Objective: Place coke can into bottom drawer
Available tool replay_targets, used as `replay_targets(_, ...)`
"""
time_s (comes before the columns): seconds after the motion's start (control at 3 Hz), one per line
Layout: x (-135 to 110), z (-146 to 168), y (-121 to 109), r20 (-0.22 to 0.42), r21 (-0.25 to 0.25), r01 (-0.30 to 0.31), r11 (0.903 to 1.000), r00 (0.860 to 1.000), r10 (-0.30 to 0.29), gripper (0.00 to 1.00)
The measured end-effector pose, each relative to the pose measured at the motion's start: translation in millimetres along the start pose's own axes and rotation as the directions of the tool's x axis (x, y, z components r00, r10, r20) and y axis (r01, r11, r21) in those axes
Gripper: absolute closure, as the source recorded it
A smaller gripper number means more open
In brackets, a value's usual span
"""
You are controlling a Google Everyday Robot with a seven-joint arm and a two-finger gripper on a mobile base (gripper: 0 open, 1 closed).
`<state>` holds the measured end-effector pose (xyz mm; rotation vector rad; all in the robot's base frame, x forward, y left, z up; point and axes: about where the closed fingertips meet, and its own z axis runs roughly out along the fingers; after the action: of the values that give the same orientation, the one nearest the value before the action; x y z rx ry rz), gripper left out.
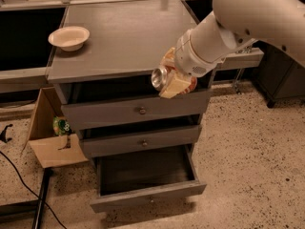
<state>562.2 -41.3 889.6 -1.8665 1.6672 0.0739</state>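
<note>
I hold the coke can (160, 77) sideways in the gripper (171, 81), silver end showing, above the pulled-out, dark-lined bottom drawer (147, 195).

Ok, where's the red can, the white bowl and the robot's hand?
Small red coke can (159, 78): camera view, its silver end.
Round white bowl (69, 36): camera view, its inside.
Robot's hand (172, 76): camera view, between its fingertips, gripping the can at the grey cabinet top's (124, 37) front edge.

Cabinet top (125, 38) — white bowl (69, 37) (left) — tool (172, 79) at its front edge.
</note>
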Motion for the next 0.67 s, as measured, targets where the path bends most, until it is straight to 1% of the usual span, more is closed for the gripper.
replay_targets(0.33,7,12,0,-0.012,-0.008,0.016,0.9998,1.000,-0.016,1.00)
replay_targets(0.67,32,43,-2,-0.049,-0.037,-0.001,0.9993,0.999,-0.001,1.00)
